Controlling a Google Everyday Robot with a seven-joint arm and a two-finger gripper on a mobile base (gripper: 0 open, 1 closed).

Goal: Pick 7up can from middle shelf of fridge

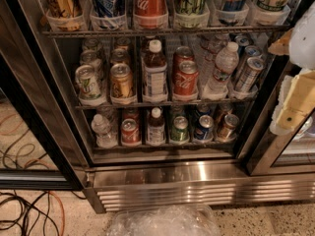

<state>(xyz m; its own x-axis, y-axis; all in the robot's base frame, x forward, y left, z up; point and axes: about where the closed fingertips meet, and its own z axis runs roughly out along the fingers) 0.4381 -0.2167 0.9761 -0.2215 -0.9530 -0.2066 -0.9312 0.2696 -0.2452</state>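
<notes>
The 7up can (88,82) is pale silver-white with green markings. It stands upright at the front left of the middle shelf (165,103), a thin wire rack in the fridge (197,173), with similar cans in a row behind it. A gold-bronze can (121,80) stands just right of it. My gripper (295,100) shows as cream and white parts at the right edge of the view, level with the middle shelf. It is far right of the 7up can and apart from it, and nothing is seen in it.
On the middle shelf, left to right, are a dark bottle (155,74), a red Coca-Cola can (186,77), a water bottle (222,65) and tilted silver cans (248,73). Tall cans in white cups fill the rack above. Cables (24,210) lie on the floor at left, and a clear plastic bag (162,222) lies below.
</notes>
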